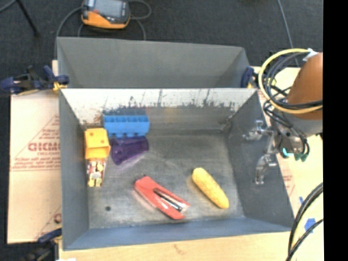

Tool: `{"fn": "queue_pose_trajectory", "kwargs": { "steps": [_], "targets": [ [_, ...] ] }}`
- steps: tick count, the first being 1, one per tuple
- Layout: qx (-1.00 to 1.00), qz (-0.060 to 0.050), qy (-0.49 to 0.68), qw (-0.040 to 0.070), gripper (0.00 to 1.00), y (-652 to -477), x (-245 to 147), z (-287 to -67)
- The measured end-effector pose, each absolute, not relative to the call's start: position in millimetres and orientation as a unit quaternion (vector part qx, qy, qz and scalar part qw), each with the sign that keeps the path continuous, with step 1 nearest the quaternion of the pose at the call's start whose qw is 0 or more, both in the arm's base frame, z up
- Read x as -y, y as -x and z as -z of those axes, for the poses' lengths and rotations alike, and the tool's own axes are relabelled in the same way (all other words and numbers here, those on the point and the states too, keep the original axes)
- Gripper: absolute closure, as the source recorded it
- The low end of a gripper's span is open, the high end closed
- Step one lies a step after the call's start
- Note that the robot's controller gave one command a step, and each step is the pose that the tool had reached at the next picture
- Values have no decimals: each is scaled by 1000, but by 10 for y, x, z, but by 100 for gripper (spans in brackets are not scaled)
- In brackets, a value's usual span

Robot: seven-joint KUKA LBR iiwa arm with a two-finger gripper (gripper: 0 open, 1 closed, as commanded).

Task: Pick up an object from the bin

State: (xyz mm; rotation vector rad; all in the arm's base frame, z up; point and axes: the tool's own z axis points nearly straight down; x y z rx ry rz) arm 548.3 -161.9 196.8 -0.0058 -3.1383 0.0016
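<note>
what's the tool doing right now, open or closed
tool: cannot be told, open or closed; it hangs at the bin's right wall

An orange and grey handheld device (106, 10) is seen lying on the dark floor (185, 15) at the far left, with a thin cable (68, 18) looped around it.

In the bin (152, 64), a brick (125, 125) lies back left; a cup (129, 149) just before it; a block (96, 155) left of the cup; a stapler (160, 197) front centre; a corncob (210, 187) right of it; the gripper (261, 159) by the right wall.
</note>
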Motion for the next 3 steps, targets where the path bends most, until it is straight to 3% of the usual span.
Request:
{"fn": "queue_pose_trajectory", "kwargs": {
  "steps": [1, 2, 3],
  "targets": [
    [1000, -1, 0, -2, 0, -5502, 1613, -2009],
    [999, 0, 46, -4, 0, -5388, 1414, -1367],
    [991, 0, 137, 0, 0, -5052, 1000, -1299]
  ]
}}
